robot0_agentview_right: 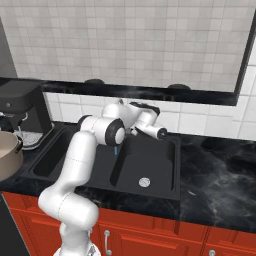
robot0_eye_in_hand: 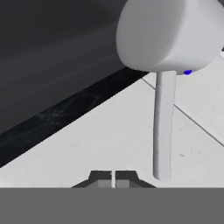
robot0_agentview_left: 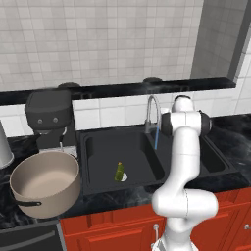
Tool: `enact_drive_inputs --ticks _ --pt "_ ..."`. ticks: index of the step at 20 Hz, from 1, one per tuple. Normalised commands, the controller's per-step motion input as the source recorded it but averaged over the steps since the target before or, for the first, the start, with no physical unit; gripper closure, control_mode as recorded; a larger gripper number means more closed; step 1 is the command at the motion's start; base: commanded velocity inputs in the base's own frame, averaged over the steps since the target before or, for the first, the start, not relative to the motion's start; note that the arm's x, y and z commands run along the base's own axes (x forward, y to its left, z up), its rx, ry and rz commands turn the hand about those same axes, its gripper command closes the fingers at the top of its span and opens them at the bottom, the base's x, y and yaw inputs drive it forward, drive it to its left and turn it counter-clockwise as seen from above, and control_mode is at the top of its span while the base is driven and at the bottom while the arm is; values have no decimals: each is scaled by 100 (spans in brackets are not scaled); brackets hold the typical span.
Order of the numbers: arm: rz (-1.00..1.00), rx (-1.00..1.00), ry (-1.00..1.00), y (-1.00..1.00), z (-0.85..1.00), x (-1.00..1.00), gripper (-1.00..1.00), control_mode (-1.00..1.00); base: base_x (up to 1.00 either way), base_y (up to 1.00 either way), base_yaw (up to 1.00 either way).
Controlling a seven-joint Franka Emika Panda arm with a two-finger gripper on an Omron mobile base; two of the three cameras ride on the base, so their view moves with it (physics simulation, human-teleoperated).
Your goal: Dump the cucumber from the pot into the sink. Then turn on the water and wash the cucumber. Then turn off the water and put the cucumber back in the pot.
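Counter (robot0_agentview_left: 230, 128) of black marble runs under a white tiled wall, above red cabinets (robot0_agentview_left: 112, 228). Set into it is the black double-basin sink (robot0_agentview_left: 98, 184), with the silver curved faucet (robot0_agentview_left: 151, 109) rising at its back edge between the two basins; a thin blue stream of water (robot0_agentview_left: 156, 139) falls from the spout. The beige-grey pot (robot0_agentview_left: 45, 183) stands upright on the counter just beside the sink's left edge, near the counter's front edge. Behind it, a black coffee machine (robot0_agentview_left: 50, 119) stands against the wall. The gripper (robot0_eye_in_hand: 113, 178) is closed, fingertips together on nothing, just beside the faucet's handle (robot0_eye_in_hand: 163, 122). The cucumber (robot0_agentview_left: 118, 171) lies in the left basin, beside the drain (robot0_agentview_left: 124, 177).
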Motion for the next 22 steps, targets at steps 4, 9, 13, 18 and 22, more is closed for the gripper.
enact_drive_inputs --ticks 4,9,13,18,22 --pt "-7 5 0 -17 -37 -32 100 -100 0 0 0" --pt "-6 7 -5 -6 -7 -36 100 -100 0 0 0" --pt "-5 4 -4 0 0 -27 100 -100 0 0 0" --pt "-2 5 0 -2 26 -28 100 -100 0 0 0" --pt "0 2 9 -23 100 -39 100 -100 0 0 0"
